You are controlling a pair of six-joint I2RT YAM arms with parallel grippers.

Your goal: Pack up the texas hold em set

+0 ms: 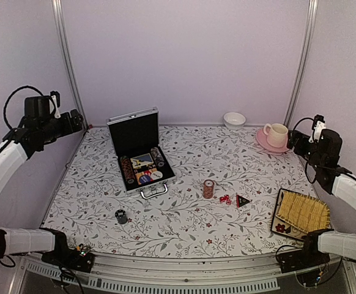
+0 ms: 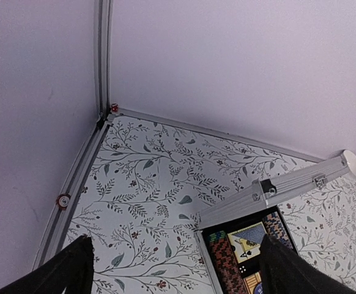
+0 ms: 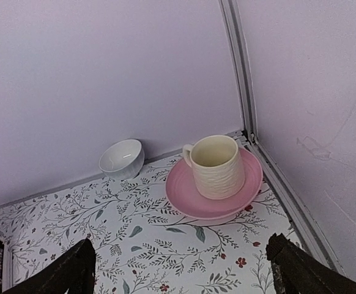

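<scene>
Black jaws are gaping wide and empty on the left gripper (image 1: 75, 120) and right gripper (image 1: 298, 142), both hanging high at opposite sides. Between them the aluminium briefcase (image 1: 140, 156) is lying open, lid upright, handle pointing nearward, long axis running roughly left to right. The loose chip stack (image 1: 209, 188), red dice (image 1: 225, 199) and triangular marker (image 1: 243, 200) are sitting just right of it, probably light, stiff, slippery; pinching the stack's sides looks safest.

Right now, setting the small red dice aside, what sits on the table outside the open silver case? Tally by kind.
Poker chip stacks: 2, a brown-red stack and a black stack
Black-red triangular marker: 1
Yellow woven tray: 1
Cream ribbed cup: 1
Pink saucer: 1
White bowl: 1
Total: 7
</scene>
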